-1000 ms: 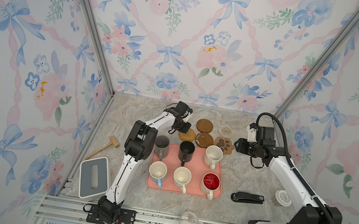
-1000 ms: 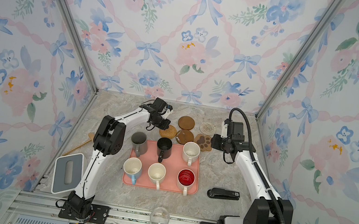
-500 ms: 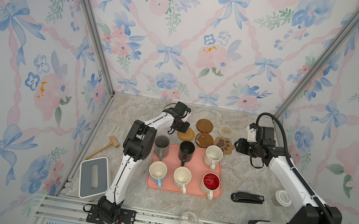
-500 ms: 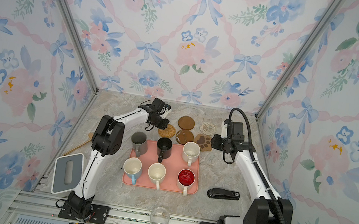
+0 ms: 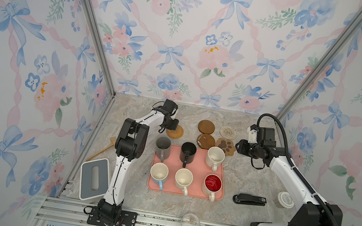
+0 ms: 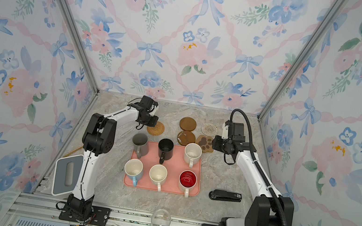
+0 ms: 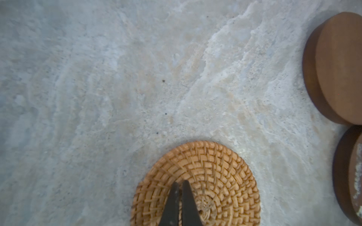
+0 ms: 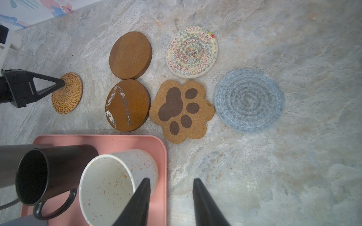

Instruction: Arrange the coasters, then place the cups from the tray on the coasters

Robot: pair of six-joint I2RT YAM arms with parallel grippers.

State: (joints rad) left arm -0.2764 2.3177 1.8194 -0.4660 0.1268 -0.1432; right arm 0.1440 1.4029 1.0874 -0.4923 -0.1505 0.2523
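My left gripper (image 7: 181, 185) is shut, its tips pressing down on the tan rattan coaster (image 7: 213, 176) at the back left (image 5: 175, 132). To its right lie two brown rounds (image 8: 130, 54) (image 8: 128, 104), the paw-print coaster (image 8: 181, 110), the white woven round (image 8: 192, 50) and the grey-blue round (image 8: 248, 100). The pink tray (image 5: 184, 193) holds the grey (image 5: 163, 145), black (image 5: 188, 151), speckled cream (image 5: 215, 157), pale blue (image 5: 159, 172), cream (image 5: 183, 178) and red-inside (image 5: 213, 183) cups. My right gripper (image 8: 171, 180) hangs open and empty over the tray's back right edge, beside the speckled cup (image 8: 109, 187).
A black stapler (image 5: 249, 200) and a white lidded paper cup (image 5: 285, 200) sit right of the tray. A clear glass (image 5: 190, 225) stands at the front edge. A grey-white box (image 5: 93, 178) and a wooden mallet (image 5: 105, 149) lie at the left wall.
The rattan coaster has slid left under my left gripper's tips, away from the brown rounds. My right arm has hardly moved.
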